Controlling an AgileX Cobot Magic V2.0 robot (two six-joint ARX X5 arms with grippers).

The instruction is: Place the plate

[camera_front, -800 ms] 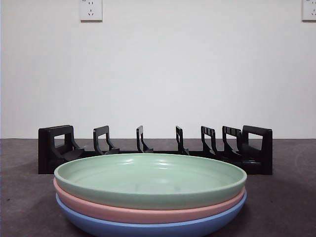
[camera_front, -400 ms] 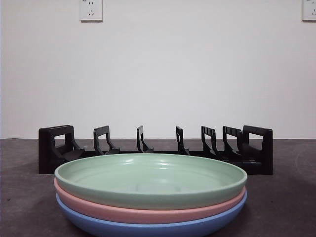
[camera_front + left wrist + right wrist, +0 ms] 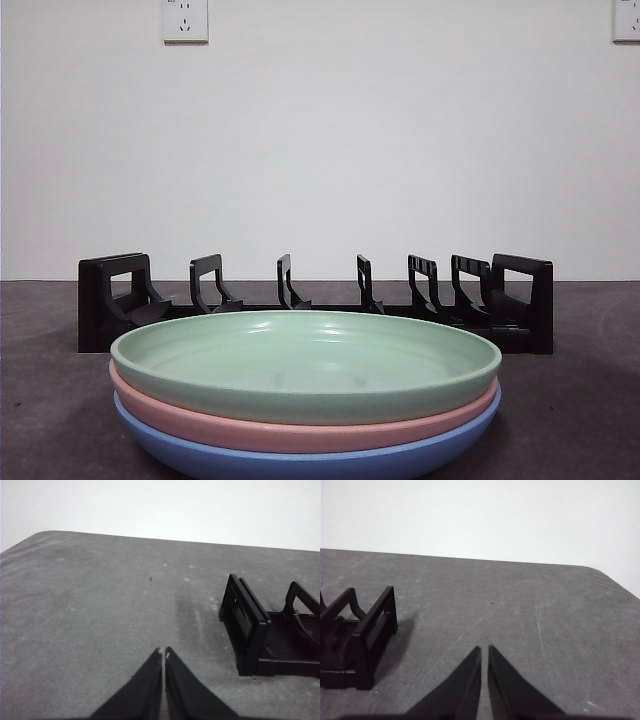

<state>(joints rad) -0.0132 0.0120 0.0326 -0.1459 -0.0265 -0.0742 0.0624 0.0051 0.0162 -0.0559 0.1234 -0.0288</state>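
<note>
A stack of three plates sits close in the front view: a green plate [image 3: 305, 362] on top, a pink plate [image 3: 300, 430] under it and a blue plate [image 3: 300, 462] at the bottom. Behind them stands a black slotted plate rack [image 3: 315, 300]. My left gripper [image 3: 164, 652] is shut and empty over bare table beside one end of the rack [image 3: 250, 625]. My right gripper [image 3: 484, 650] is shut and empty beside the rack's other end [image 3: 365, 635]. Neither gripper shows in the front view.
The grey table [image 3: 580, 400] runs back to a white wall with power sockets [image 3: 185, 20] high up. Each wrist view shows open tabletop [image 3: 90, 610] outside the rack's ends, with the table's rounded corners beyond.
</note>
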